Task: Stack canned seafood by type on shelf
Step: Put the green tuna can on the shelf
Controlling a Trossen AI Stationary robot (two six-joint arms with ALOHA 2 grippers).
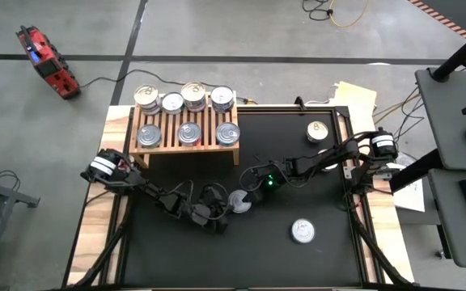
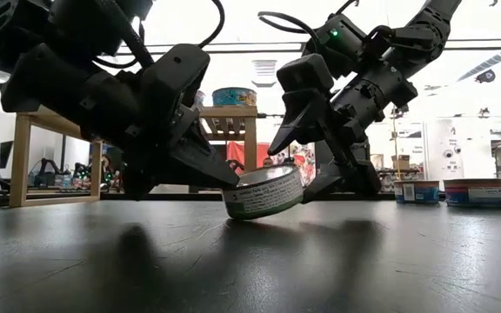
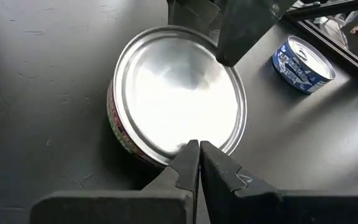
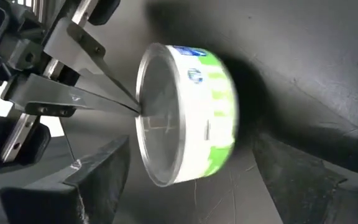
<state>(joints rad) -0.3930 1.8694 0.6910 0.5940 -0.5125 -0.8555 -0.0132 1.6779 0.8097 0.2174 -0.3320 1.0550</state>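
Three loose cans sit on the black table (image 1: 298, 267): one far back by the edge (image 1: 318, 131), one partly under my right arm and one near the front (image 1: 302, 231). The wooden shelf (image 1: 186, 149) at the back left holds seven cans, well away from my claws.

From above, my arms hide part of the tipped can (image 1: 239, 202) in the middle. The low view shows it better (image 2: 263, 193): one edge is on the table and the other is lifted up. My left wrist view shows a blue can (image 3: 302, 64) lying beyond it.

My left claw (image 3: 198, 146) is pinched tight, holding nothing, with its tips at the can's rim. My right claw (image 2: 313, 162) reaches down from the other side, spread wide around the can, not squeezing it
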